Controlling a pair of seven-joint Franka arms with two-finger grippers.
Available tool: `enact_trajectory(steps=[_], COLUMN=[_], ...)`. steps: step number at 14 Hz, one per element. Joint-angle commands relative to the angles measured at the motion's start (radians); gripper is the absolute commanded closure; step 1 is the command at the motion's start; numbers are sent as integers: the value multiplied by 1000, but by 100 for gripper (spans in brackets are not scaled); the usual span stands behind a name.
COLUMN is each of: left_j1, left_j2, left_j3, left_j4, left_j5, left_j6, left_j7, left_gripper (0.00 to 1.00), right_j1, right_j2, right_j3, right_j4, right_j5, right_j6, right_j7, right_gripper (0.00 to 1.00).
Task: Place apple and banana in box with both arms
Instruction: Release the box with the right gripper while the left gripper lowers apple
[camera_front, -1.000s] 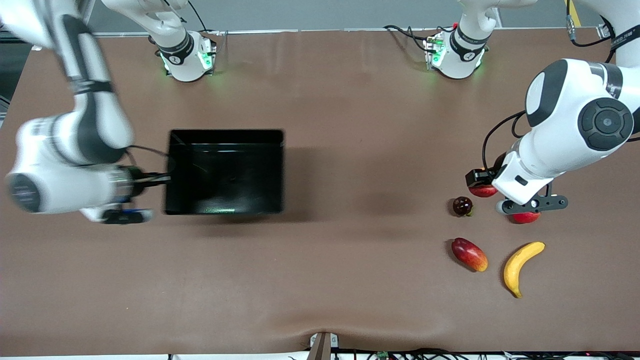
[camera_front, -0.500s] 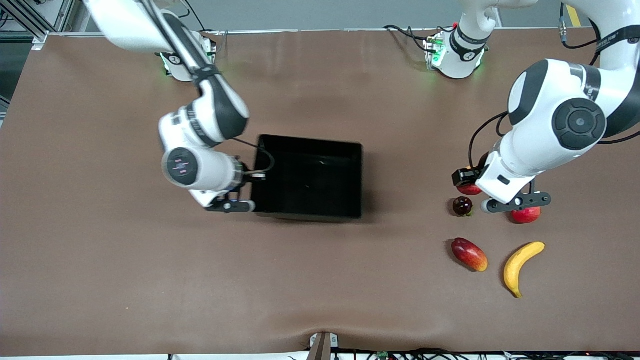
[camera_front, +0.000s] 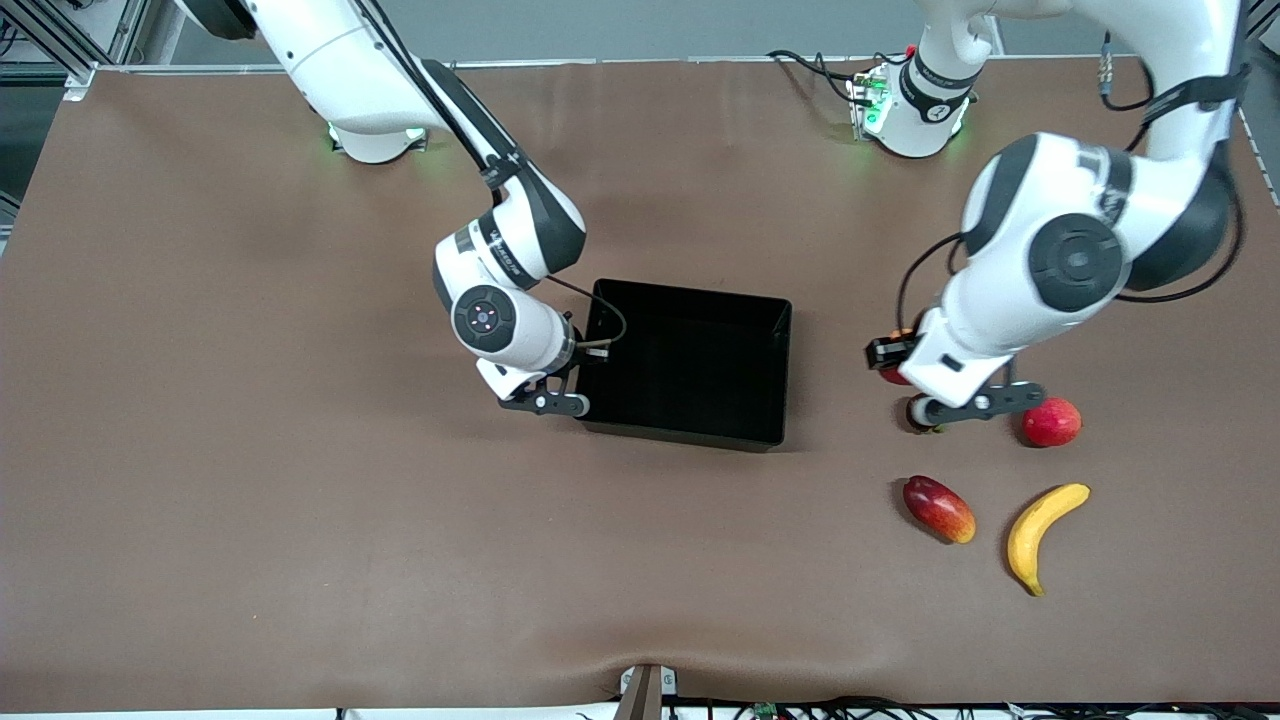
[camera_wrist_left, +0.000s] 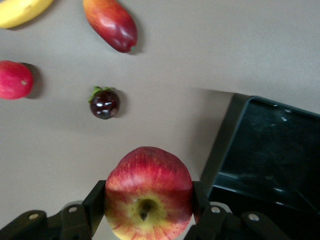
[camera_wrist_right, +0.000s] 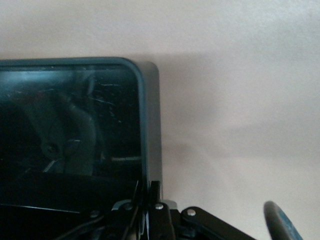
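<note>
The right hand (camera_front: 583, 358) is clamped tight on the rim of the box (camera_front: 690, 365), gripping the wall at the end toward the right arm's side of the table (camera_front: 300, 500); in the right wrist view its fingers (camera_wrist_right: 152, 197) pinch the thin black wall of that box (camera_wrist_right: 150, 125). The box sits about mid-table.

The left hand (camera_front: 893, 362), up in the air over the table between the box and the loose fruit, has its fingers closed around the apple (camera_front: 893, 372). From the left wrist view the apple (camera_wrist_left: 148, 194), red with a yellowish stem dimple, fills the gap between the two black fingers (camera_wrist_left: 95, 197), and the corner of the box (camera_wrist_left: 250, 145) shows just beside it.

The banana (camera_front: 1040, 533) lies on the table toward the left arm's end, nearer the front camera than the other fruit. Beside it rests an oblong red-and-yellow fruit (camera_front: 938, 508). A smooth red round fruit (camera_front: 1051, 422) sits farther from the camera than the banana. A small dark fruit with a green cap (camera_wrist_left: 104, 103) lies on the table under the left hand.
</note>
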Motion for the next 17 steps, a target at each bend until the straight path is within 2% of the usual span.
enact_trajectory(steps=[1, 2, 4, 7, 11, 13, 15, 17], left_j1=[-63, -97, -166, -203, -255, -266, -273, -276], left_j2=[40, 48, 68, 74, 82, 88, 111, 150], left_j3=[-2, -2, -2, -3, -3, -2, -3, -5], left_j4=[-4, -8, -45, -140, -258, -312, -326, -315], left_j5=[17, 17, 20, 20, 19, 20, 26, 25], left_j6=[40, 59, 135, 298, 443, 494, 516, 523], left_j7=[-61, -102, -179, -187, -198, -193, -195, -195], left_gripper=[100, 100, 100, 100, 100, 100, 100, 100], right_j1=[20, 11, 0, -43, -91, -146, -212, -252], right_j2=[22, 17, 1, -4, -73, -82, -81, -90], right_j3=[-10, -13, -21, -51, -61, -61, -59, -64], right_j4=[18, 30, 75, 225, 244, 308, 418, 434], right_j5=[20, 9, 5, -17, -136, -156, -158, -176], right_j6=[19, 7, -108, -386, -493, -620, -766, -822], right_j7=[16, 47, 64, 64, 55, 56, 55, 47], right_gripper=[89, 1, 0, 0, 0, 0, 0, 0])
